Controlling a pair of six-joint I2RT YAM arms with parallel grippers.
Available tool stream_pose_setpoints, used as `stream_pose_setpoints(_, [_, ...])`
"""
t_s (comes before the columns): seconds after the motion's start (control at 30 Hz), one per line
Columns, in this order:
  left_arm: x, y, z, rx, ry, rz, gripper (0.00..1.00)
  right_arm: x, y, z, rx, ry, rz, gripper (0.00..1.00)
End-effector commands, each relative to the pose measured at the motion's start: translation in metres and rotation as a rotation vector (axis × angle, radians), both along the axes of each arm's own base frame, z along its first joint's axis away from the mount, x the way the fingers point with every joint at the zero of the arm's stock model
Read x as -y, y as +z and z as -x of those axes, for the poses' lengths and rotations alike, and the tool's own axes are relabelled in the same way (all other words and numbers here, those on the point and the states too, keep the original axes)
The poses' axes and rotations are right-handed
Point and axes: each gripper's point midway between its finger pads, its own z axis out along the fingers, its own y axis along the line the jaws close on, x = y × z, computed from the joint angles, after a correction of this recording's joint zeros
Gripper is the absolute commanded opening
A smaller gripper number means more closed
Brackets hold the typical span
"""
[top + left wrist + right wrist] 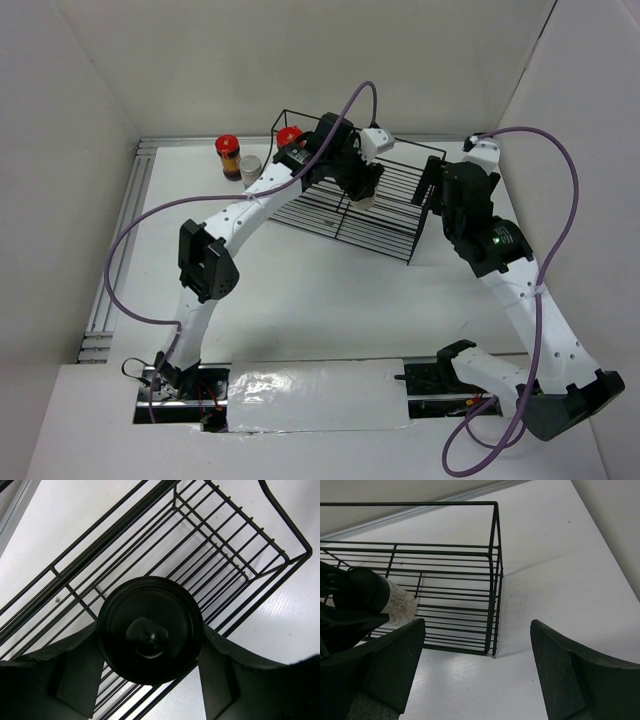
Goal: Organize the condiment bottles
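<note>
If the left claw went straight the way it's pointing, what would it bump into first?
Probably the wire rack, at its floor: the left gripper holds the black-capped jar above it, so the jar's bottom would touch first. Depth is unclear.

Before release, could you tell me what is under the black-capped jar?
Around the black-capped jar only bars of the wire rack and white table show. The spot directly beneath is hidden by its cap and the left gripper holding it.

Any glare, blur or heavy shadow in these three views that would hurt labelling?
Top external: even light, glare only on the shiny strip by the arm bases. Left wrist: black-capped bottle sharp, small glint on its cap, left fingers nearly featureless black. Right wrist: wire rack crisp, faint shadow beside it; right fingers dark.
</note>
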Motion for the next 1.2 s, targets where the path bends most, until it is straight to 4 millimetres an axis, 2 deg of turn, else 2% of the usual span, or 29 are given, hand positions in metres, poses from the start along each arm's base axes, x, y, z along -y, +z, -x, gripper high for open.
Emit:
stream_pose_setpoints(0.0, [0.008,0.014,-0.002,0.025,-0.013,0.048,0.70,-0.008,0.010,0.002,0.013,0.038,0.001,0.92])
stream_pose_setpoints(0.03, [0.007,0.015,-0.002,0.021,-0.009,0.054,0.89,-0.008,0.010,0.002,0.013,0.039,0.003,0.92])
stream_pose_setpoints(0.07, [0.009,0.016,-0.001,0.020,-0.010,0.057,0.97,-0.007,0.011,0.002,0.016,0.036,0.002,0.92])
stream_pose_setpoints(0.2, [0.006,0.035,0.001,0.031,-0.007,0.086,0.99,-0.010,0.012,0.002,0.020,0.044,0.002,0.94])
stream_pose_setpoints(0.3, [0.002,0.066,0.006,0.062,-0.004,0.134,0.99,-0.013,0.012,0.000,0.018,0.052,0.003,0.96])
stream_pose_setpoints(0.4, [-0.009,0.113,0.017,0.135,-0.004,0.200,0.99,-0.014,0.013,-0.001,0.023,0.055,0.005,0.96])
stream_pose_setpoints(0.43, [-0.017,0.140,0.026,0.167,-0.005,0.237,0.99,-0.014,0.013,-0.002,0.021,0.059,0.011,0.97])
stream_pose_setpoints(0.47, [-0.025,0.154,0.027,0.175,0.000,0.253,0.99,-0.016,0.014,-0.004,0.026,0.061,0.012,0.97])
stream_pose_setpoints(0.5, [-0.037,0.177,0.039,0.179,-0.010,0.273,0.99,-0.016,0.015,-0.005,0.030,0.063,0.013,0.97])
stream_pose_setpoints(0.53, [-0.054,0.189,0.037,0.181,0.010,0.285,0.99,-0.017,0.016,-0.007,0.034,0.069,0.017,0.97])
stream_pose_setpoints(0.6, [-0.081,0.199,0.044,0.158,0.022,0.289,0.99,-0.021,0.020,-0.011,0.051,0.089,0.017,0.93])
stream_pose_setpoints(0.63, [-0.115,0.213,0.042,0.163,0.075,0.306,0.88,-0.023,0.021,-0.012,0.056,0.103,0.025,0.91])
stream_pose_setpoints(0.67, [-0.132,0.212,0.041,0.141,0.094,0.308,0.74,-0.026,0.024,-0.016,0.069,0.112,0.023,0.84])
stream_pose_setpoints(0.7, [-0.152,0.211,0.052,0.111,0.096,0.318,0.46,-0.029,0.025,-0.017,0.075,0.127,0.020,0.81])
stream_pose_setpoints(0.73, [-0.190,0.209,0.038,0.115,0.176,0.314,0.36,-0.031,0.027,-0.019,0.080,0.138,0.026,0.78])
stream_pose_setpoints(0.77, [-0.209,0.204,0.035,0.118,0.203,0.308,0.30,-0.033,0.030,-0.021,0.094,0.147,0.024,0.78])
stream_pose_setpoints(0.8, [-0.232,0.190,0.032,0.130,0.237,0.290,0.30,-0.038,0.031,-0.024,0.098,0.168,0.026,0.78])
stream_pose_setpoints(0.83, [-0.271,0.180,0.022,0.137,0.306,0.288,0.36,-0.039,0.033,-0.025,0.105,0.178,0.036,0.82])
stream_pose_setpoints(0.87, [-0.291,0.172,0.018,0.157,0.325,0.288,0.49,-0.042,0.038,-0.027,0.121,0.191,0.036,0.86])
stream_pose_setpoints(0.9, [-0.314,0.146,0.010,0.197,0.334,0.278,0.78,-0.045,0.041,-0.029,0.131,0.210,0.036,0.88])
stream_pose_setpoints(0.93, [-0.345,0.134,0.011,0.228,0.316,0.297,0.88,-0.048,0.042,-0.030,0.139,0.228,0.042,0.92])
stream_pose_setpoints(0.97, [-0.355,0.122,0.012,0.263,0.277,0.298,0.95,-0.051,0.048,-0.032,0.169,0.255,0.059,0.93])
stream_pose_setpoints(1.0, [-0.375,0.079,0.015,0.266,0.258,0.280,0.99,-0.058,0.052,-0.030,0.193,0.299,0.059,0.97])
stream_pose_setpoints(1.03, [-0.375,0.056,0.015,0.345,0.155,0.285,0.99,-0.062,0.051,-0.033,0.219,0.327,0.076,0.97])
stream_pose_setpoints(1.1, [-0.377,0.038,0.015,0.440,0.053,0.275,0.99,-0.068,0.056,-0.032,0.257,0.371,0.085,1.00])
stream_pose_setpoints(1.13, [-0.372,0.036,0.014,0.517,-0.021,0.265,0.99,-0.073,0.057,-0.032,0.277,0.402,0.095,1.00])
stream_pose_setpoints(1.17, [-0.365,0.012,0.008,0.511,-0.052,0.259,0.99,-0.075,0.056,-0.032,0.280,0.411,0.095,1.00])
